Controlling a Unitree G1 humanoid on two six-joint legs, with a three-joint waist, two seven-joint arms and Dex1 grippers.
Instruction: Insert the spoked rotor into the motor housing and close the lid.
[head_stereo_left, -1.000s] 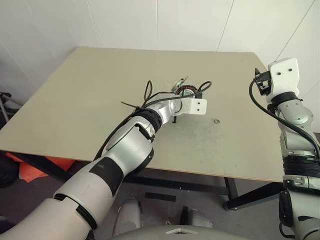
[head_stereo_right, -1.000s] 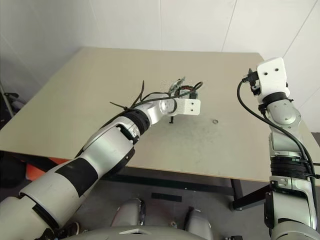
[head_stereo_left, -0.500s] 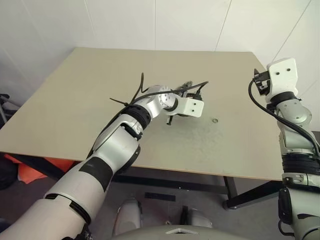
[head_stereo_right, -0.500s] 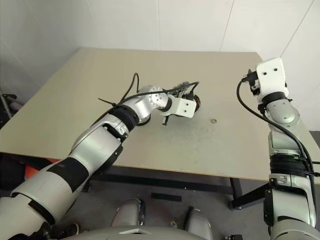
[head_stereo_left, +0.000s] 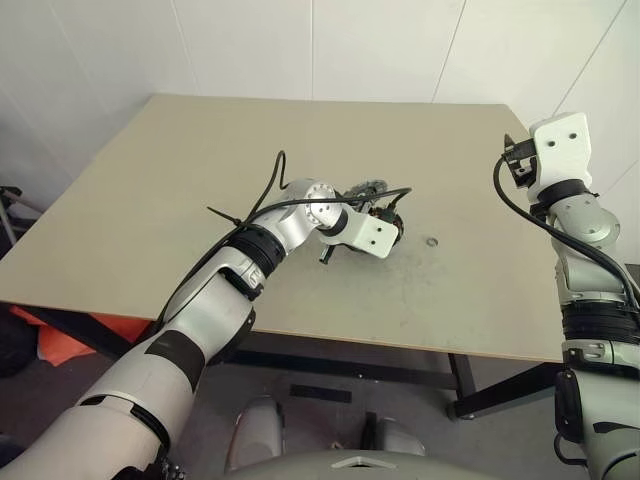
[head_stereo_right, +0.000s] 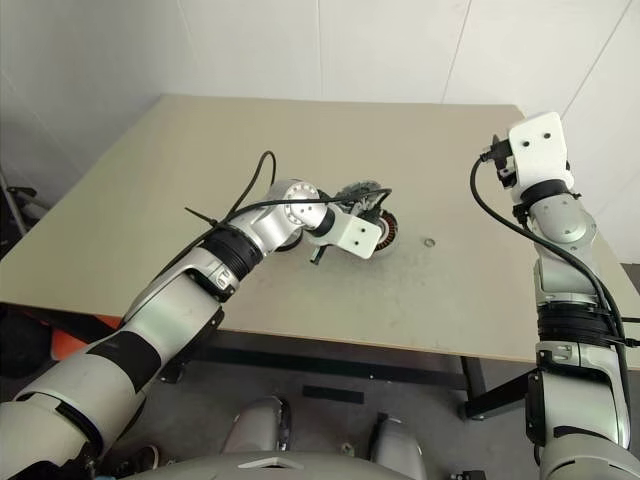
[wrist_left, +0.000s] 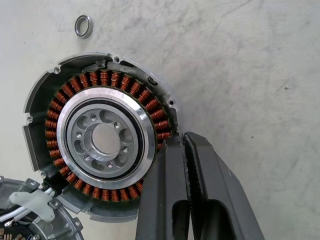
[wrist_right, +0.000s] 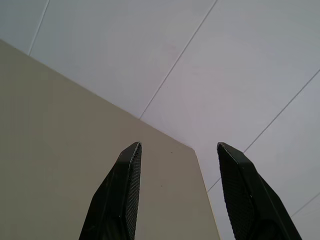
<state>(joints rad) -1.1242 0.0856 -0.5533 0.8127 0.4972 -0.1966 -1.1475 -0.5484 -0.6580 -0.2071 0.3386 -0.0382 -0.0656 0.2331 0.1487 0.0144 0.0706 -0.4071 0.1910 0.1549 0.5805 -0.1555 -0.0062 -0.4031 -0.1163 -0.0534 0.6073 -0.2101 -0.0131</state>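
The motor housing (wrist_left: 35, 120), a silver cup ringed with copper windings, lies on the table. The spoked rotor (wrist_left: 105, 140), a silver ring with a holed hub, sits inside the windings. My left gripper (wrist_left: 183, 136) is shut on the housing's thin rim. In the head views it points down to the right over the housing (head_stereo_right: 386, 228). A grey round part with white wires (wrist_left: 35, 222), seemingly the lid, lies touching the housing. My right gripper (wrist_right: 177, 145) is open and empty, raised off the table's right side (head_stereo_left: 515, 160).
A tiny metal washer (head_stereo_left: 432, 241) lies on the table (head_stereo_left: 150, 200) right of the housing, also close to it in the left wrist view (wrist_left: 83, 26). White walls rise behind the table. Orange cloth lies on the floor under the table's left front edge.
My left gripper has drawn back toward me and a little left while turning, dragging the housing along. The right arm has stayed put.
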